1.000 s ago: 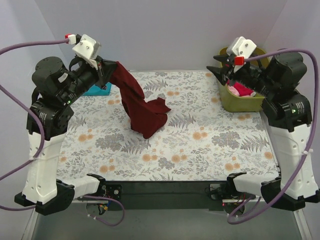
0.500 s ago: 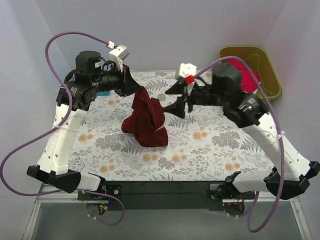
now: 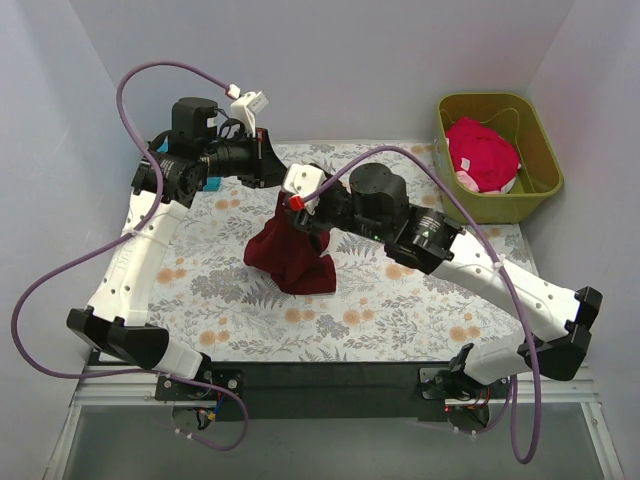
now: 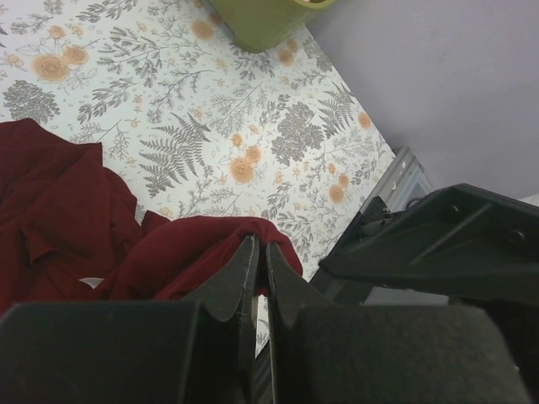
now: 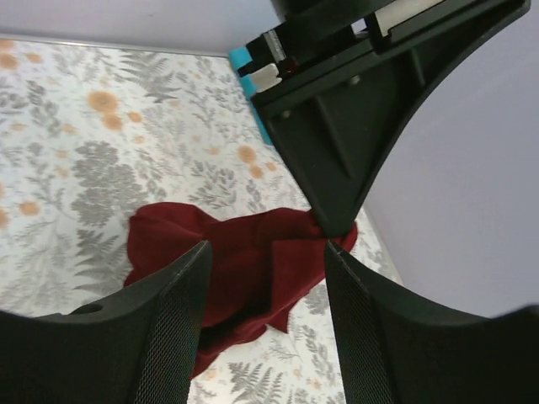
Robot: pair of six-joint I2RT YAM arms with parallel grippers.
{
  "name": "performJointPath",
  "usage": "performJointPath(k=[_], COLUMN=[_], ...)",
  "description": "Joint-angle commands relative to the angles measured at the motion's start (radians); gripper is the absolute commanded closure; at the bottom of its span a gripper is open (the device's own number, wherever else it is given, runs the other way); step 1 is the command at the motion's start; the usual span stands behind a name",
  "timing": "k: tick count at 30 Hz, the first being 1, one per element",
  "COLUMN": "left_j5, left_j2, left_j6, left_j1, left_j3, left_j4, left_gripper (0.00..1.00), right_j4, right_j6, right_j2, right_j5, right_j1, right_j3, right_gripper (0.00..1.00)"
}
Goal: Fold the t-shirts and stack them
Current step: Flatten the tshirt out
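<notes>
The dark maroon t-shirt (image 3: pixel 290 258) hangs from one corner, its lower part heaped on the tablecloth. My left gripper (image 3: pixel 277 177) is shut on that top corner; in the left wrist view the fingers (image 4: pixel 244 265) pinch a fold of maroon cloth (image 4: pixel 67 210). My right gripper (image 3: pixel 312 212) reaches across from the right, open and empty. In the right wrist view it (image 5: pixel 267 246) straddles the shirt (image 5: pixel 244 269) just under the left gripper (image 5: pixel 362 109), without touching it. The red-pink t-shirt (image 3: pixel 482 152) lies in the tub. A bit of the teal t-shirt (image 3: pixel 212 183) shows behind the left arm.
The olive-green tub (image 3: pixel 545 150) stands at the back right corner and shows in the left wrist view (image 4: pixel 261 18). The floral tablecloth (image 3: pixel 420 290) covers the table. Grey walls close in the back and sides. Both arms cross over the back left of the table.
My right arm has swung from the tub across the table to the maroon shirt. My left arm has carried the shirt's corner right and lower, so more cloth is heaped on the table.
</notes>
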Motion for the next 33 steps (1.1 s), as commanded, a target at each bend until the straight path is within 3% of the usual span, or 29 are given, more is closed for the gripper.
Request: performJointPath(k=[1,4,12,16,18,19,24,26,33], left_j5=[0.057,0.072,0.116,0.175,0.182,0.158,0.095,0.04,0.054], left_j2=[-0.029,-0.04,-0.055,-0.047,-0.05,-0.055,-0.145,-0.181,-0.293], left_j6=[-0.027,-0.026,-0.021,-0.033,-0.018,-0.009,0.096,0.176,0.48], left_j1=[0.001,0.001,0.001,0.001,0.001,0.001,0.068,0.082,0.133], left_j3=[0.0,-0.014,-0.017,-0.022,-0.023,-0.028,-0.11,-0.187,-0.601], left_j4=[0.011,0.008,0.024,0.044,0.047,0.05,0.064,0.042,0.028], left_gripper=[1.0,1.0,1.0,1.0,0.9,0.69,0.22,0.17,0.16], right_j4=[0.116,0.15,0.141,0.099,0.088,0.087,0.036,0.018,-0.044], right_j6=[-0.102,-0.155,-0.165,-0.131,-0.117,-0.112,-0.077,-0.077,-0.125], right_j2=[0.016,0.019,0.009,0.0,-0.009,-0.017,-0.087,-0.127,-0.286], right_j5=[0.12,0.157,0.22,0.151,0.122,0.105,0.036,-0.01,-0.03], right_j1=[0.004,0.004,-0.029,-0.068,-0.102,-0.117,-0.274,-0.32,-0.43], right_j3=[-0.021,-0.053,-0.085,-0.065,-0.048,-0.044,-0.008,-0.013,-0.103], right_gripper=[0.38,0.4,0.59,0.98,0.99,0.99,0.99,0.99,0.99])
